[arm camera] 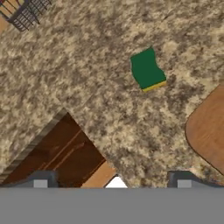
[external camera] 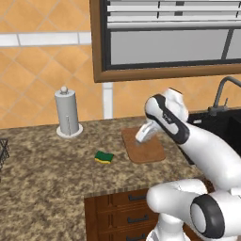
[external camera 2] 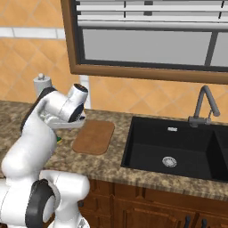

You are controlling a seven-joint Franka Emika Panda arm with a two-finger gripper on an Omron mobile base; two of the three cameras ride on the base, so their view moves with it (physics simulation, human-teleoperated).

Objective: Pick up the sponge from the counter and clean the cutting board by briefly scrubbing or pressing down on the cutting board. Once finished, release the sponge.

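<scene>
The sponge (external camera: 103, 157) (arm camera: 147, 70), green on top with a yellow layer beneath, lies flat on the speckled granite counter (external camera: 47, 174) (arm camera: 87, 65), just left of the cutting board. The cutting board (external camera: 143, 146) (external camera 2: 93, 136) (arm camera: 210, 127) is a reddish-brown wooden rectangle with rounded corners, lying between the sponge and the sink. My gripper (external camera: 140, 138) (arm camera: 111, 179) hovers above the board's left edge, well above the counter. It is open, with its fingertips (arm camera: 41, 180) far apart and nothing between them. In the hand view the sponge is ahead and a little to the right.
A paper towel holder (external camera: 68, 113) stands at the back of the counter. A dark wire rack (external camera: 2, 150) (arm camera: 26, 13) sits at the far left. The black sink (external camera 2: 173, 149) with its faucet (external camera 2: 202, 107) lies right of the board. Dark wooden drawers (external camera: 127, 212) sit below the counter edge.
</scene>
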